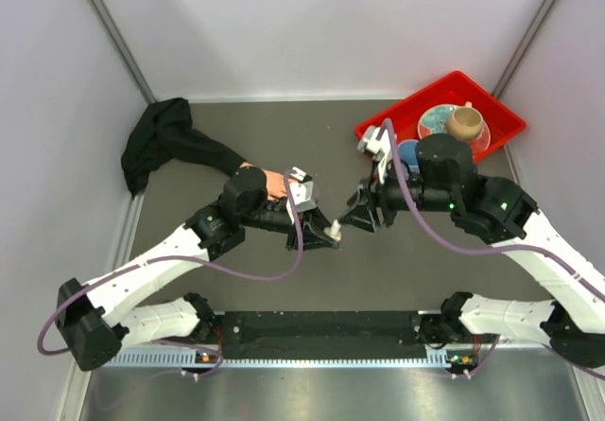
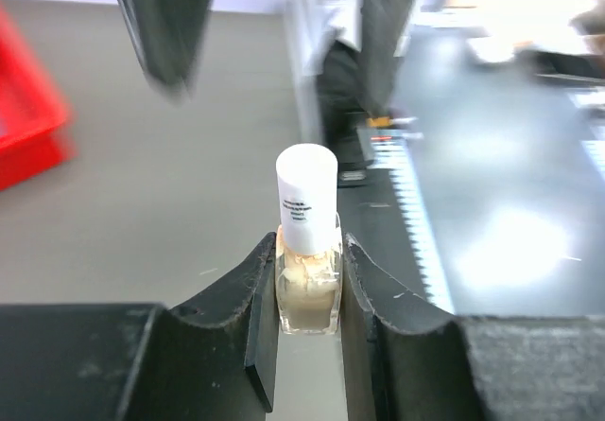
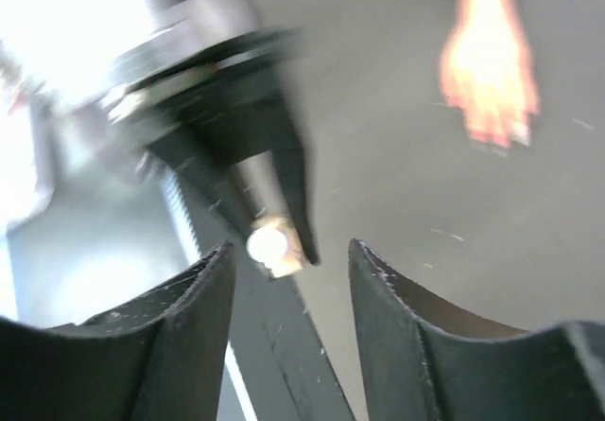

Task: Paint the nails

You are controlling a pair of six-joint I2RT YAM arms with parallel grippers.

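The left end effector (image 2: 307, 293) is clamped on the bottle (image 2: 307, 203) over the middle of the counter (image 1: 425, 279). The bottle's cap points at the right end effector (image 3: 288, 251), which gapes open just to the upper right. The hand (image 1: 274, 183) lies at 10 o'clock of the bottle, partly under the left arm. Its nails are too blurred to tell.

White arm links (image 1: 151, 262), black joints (image 1: 244, 194), looping purple-grey cables (image 1: 274, 274), curved matte-black fingers (image 2: 236, 317)
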